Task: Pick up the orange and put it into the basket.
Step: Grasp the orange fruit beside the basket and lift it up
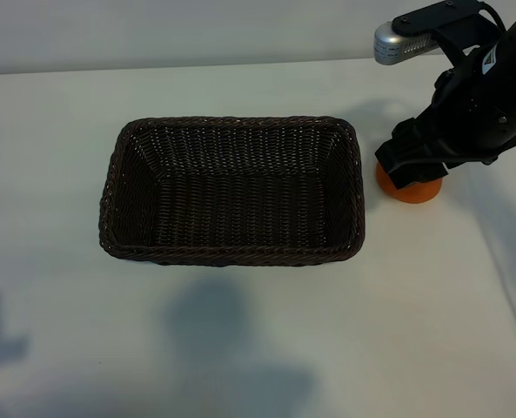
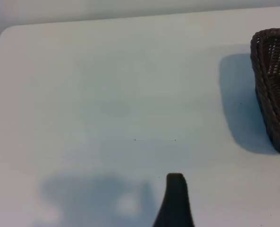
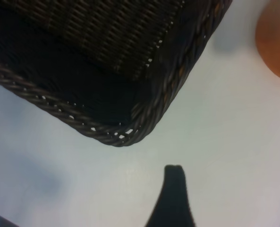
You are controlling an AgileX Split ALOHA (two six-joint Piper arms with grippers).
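There is one rectangular dark-brown woven wicker basket (image 1: 231, 190) with a braided rim. There is one round, matte orange fruit (image 1: 409, 187), and only its lower part shows in the exterior view. There is one white, flat worktop (image 1: 266, 340) which carries both. One black robot arm (image 1: 479, 96) is visible in the exterior view, at the right side. In each wrist view one dark pincer finger (image 2: 175, 201) shows, so two in total.

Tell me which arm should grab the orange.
Right. Its claw hangs near the orange beside the basket. The left arm is absent from the exterior view, its camera seeing only the basket's far end.
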